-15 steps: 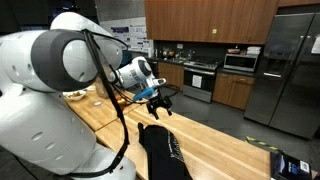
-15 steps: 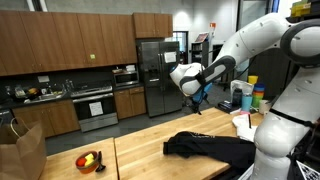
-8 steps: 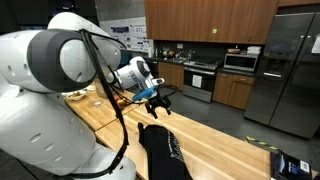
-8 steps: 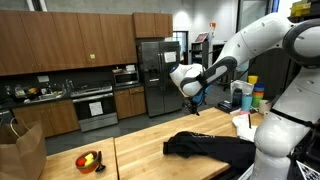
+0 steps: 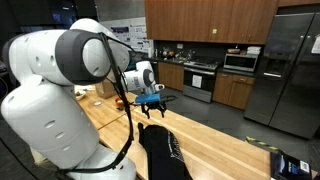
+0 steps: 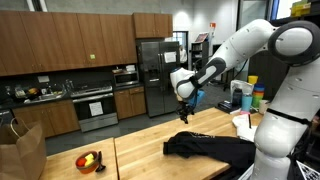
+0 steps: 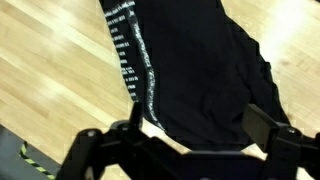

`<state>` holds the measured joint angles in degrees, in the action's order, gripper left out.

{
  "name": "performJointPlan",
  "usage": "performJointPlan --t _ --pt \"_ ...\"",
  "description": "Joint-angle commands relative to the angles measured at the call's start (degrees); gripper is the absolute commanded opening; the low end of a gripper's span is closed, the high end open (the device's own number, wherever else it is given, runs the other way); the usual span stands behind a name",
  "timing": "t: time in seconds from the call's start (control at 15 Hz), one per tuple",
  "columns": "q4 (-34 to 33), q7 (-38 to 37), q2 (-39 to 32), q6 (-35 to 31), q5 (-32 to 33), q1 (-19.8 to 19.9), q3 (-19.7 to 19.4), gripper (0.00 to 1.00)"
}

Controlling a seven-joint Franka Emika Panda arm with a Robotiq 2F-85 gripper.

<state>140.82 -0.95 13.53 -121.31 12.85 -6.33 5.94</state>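
Note:
A black garment (image 5: pixel 165 150) with a strip of white print lies crumpled on the wooden table (image 5: pixel 215 140); it also shows in an exterior view (image 6: pixel 207 146). My gripper (image 5: pixel 153 107) hangs in the air above the garment's far end, pointing down, also seen in an exterior view (image 6: pixel 183 116). In the wrist view the garment (image 7: pixel 190 55) fills the space below the gripper (image 7: pixel 200 125), whose jaws stand wide apart with nothing between them. It touches nothing.
A bowl of fruit (image 6: pixel 90 160) and a brown paper bag (image 6: pixel 20 145) stand at one end of the table. Stacked cups and containers (image 6: pixel 248 95) stand behind the arm. A cardboard box (image 5: pixel 104 89) sits at the far end. Black-yellow tape (image 7: pixel 30 160) lies on the floor beside the table.
The arm has swung and the gripper has tipped to point straight down, dropping slightly toward the black garment. Its jaws stay wide apart.

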Motion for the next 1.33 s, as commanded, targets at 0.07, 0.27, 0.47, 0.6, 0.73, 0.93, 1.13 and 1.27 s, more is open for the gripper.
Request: performJointPlan --t 0.07,0.27,0.47,0.6,0.73,0.93,1.13,1.27 --pt "-2.5 15.7 -4.4 -1.4 -9.4 -1.9 -1.2 1.00" --pt "-4.4 23.5 -6.8 3.1 -12.9 -2.0 -1.0 1.00" --pt "-6.9 25.1 -9.9 6.6 -11.0 -1.3 -0.5 1.00" --pt "-8.6 25.0 -11.9 8.1 -9.7 -1.1 -0.2 1.00" --pt "-9.6 24.6 -13.5 8.8 -8.8 -1.1 0.1 1.00" --pt "-11.8 24.2 -16.8 8.5 -7.5 -1.3 0.6 1.00" --pt "-13.2 23.0 -19.4 7.1 -5.7 -1.5 1.3 1.00" --pt "-13.8 22.1 -20.9 6.0 -4.7 -1.6 1.8 1.00"
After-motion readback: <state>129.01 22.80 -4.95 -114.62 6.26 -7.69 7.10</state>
